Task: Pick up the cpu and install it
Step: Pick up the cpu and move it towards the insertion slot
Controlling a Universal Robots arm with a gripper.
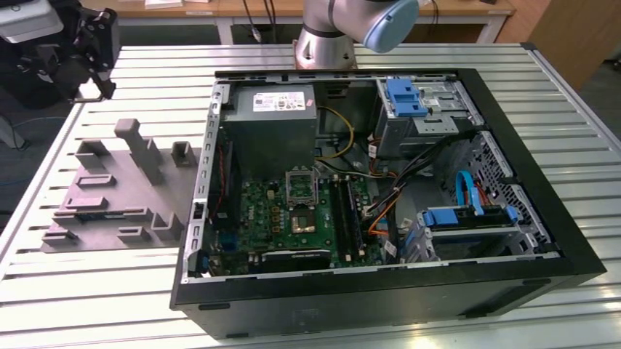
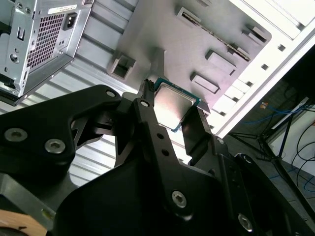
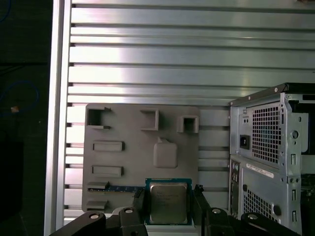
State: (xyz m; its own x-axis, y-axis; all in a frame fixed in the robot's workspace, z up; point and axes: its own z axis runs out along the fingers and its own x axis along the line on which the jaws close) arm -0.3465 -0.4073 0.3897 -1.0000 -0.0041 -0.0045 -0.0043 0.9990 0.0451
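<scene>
As my gripper (image 2: 173, 101) hangs above the end of the table (image 1: 582, 145) at the exterior view's left, its two black fingers (image 2: 147, 113) are drawn in narrow and clamped on opposite edges of the cpu (image 2: 172, 109). The chip's shiny silver-grey top and thin green rim show between them in both wrist views. It is in my grasp and rests on nothing, with its metal top turned toward both wrist cameras.

Beyond the chip, and apart from it, the grey moulded tray (image 3: 142, 147) lies flat on the slatted metal table. Upright blocks and shallow pockets are spread across it, and in the first wrist view the chip lines up with one edge of the tray.

Just beside the tray is the black computer case (image 1: 543, 240), lying on its side with the panel off and its perforated metal rear turned toward my wrist cameras. Inside it, the green motherboard (image 1: 281, 218) lies flat on the side nearer the tray, and the grey power supply (image 1: 276, 109) sits past it. The blue drive brackets (image 1: 406, 98) are toward the exterior view's right, with orange, yellow and black cables looping between these parts.

Farthest back, the base of my arm (image 1: 325, 43) rises from the table behind the case, with pale wooden furniture beyond it
</scene>
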